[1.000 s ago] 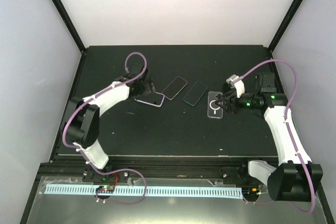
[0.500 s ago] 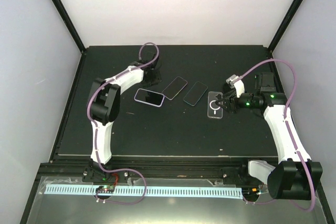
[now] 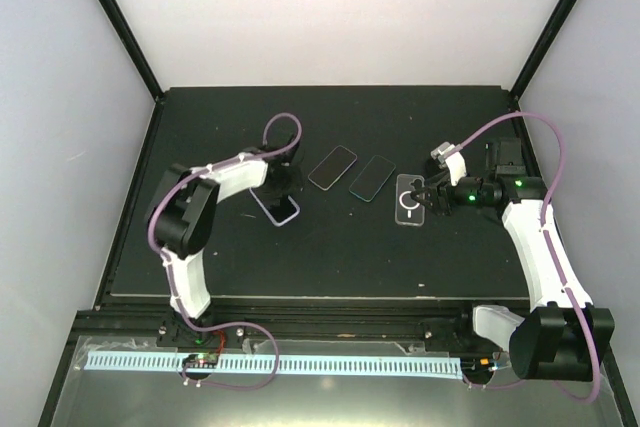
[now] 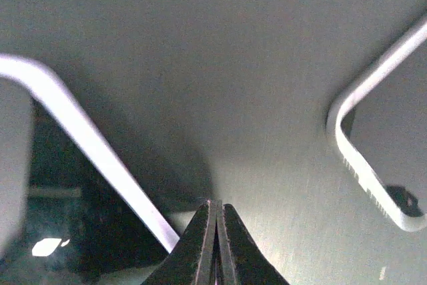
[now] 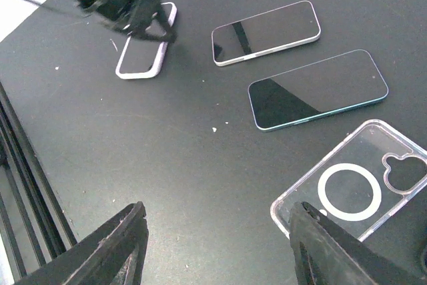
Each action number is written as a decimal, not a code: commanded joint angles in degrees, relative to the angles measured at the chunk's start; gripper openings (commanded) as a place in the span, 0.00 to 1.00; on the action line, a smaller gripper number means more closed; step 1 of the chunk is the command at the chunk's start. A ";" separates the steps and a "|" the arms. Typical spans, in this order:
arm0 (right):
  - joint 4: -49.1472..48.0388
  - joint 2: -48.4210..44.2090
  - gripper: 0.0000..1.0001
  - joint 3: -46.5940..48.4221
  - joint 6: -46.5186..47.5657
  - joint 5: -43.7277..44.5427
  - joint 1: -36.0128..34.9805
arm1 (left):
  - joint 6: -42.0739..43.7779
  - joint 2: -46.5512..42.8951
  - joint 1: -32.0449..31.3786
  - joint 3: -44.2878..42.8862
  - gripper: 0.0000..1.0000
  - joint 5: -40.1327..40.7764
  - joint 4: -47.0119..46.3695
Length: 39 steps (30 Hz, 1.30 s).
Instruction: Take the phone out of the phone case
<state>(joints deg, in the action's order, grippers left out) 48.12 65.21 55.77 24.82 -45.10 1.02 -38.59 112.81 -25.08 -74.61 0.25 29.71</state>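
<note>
Matte black table (image 3: 330,257) flecked with dust, pale walls (image 3: 330,17) rose behind, left gripper (image 4: 215,211) was pressed together beside lilac-cased phone (image 3: 283,211), right gripper (image 5: 220,231) hung spread near clear case (image 5: 353,188)

Overhead view: bright, even light. The white walls (image 3: 330,17) are nearly washed out. The matte black surface (image 3: 400,257) swallows most shadows. Focus is sharp throughout.
Left wrist view: very close range and mostly out of focus. The left claw (image 4: 215,206) tips are the sharpest part. A pale sheen lies on the surface at lower centre. The left pale rim (image 4: 80,141) and right pale rim (image 4: 363,158) glare and smear, and a dark shadow runs beside the left one.
Right wrist view: crisp at centre. The right claw (image 5: 220,225) fingers are dark and soft along the lower edge. The upper left corner is blown out white. Grey reflections cross the upper phone screen (image 5: 265,33) and lower phone screen (image 5: 317,89). Highlights trace the clear case (image 5: 353,188).
</note>
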 commanded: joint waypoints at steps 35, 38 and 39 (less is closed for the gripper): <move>0.49 -0.07 0.60 0.01 0.97 -1.87 0.07 | 23.49 0.01 8.47 -4.06 0.99 8.10 8.31; 0.57 -0.65 0.60 -0.17 1.06 -2.57 0.35 | 24.05 -0.35 8.73 -2.55 0.99 6.92 7.36; 0.57 -0.77 0.60 -0.28 1.21 -2.76 0.33 | 24.48 -0.62 8.73 -2.34 0.99 5.90 7.15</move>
<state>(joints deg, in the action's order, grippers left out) 48.60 65.65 55.75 25.21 -45.65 1.08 -16.14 112.53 -17.10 -77.97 9.30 37.91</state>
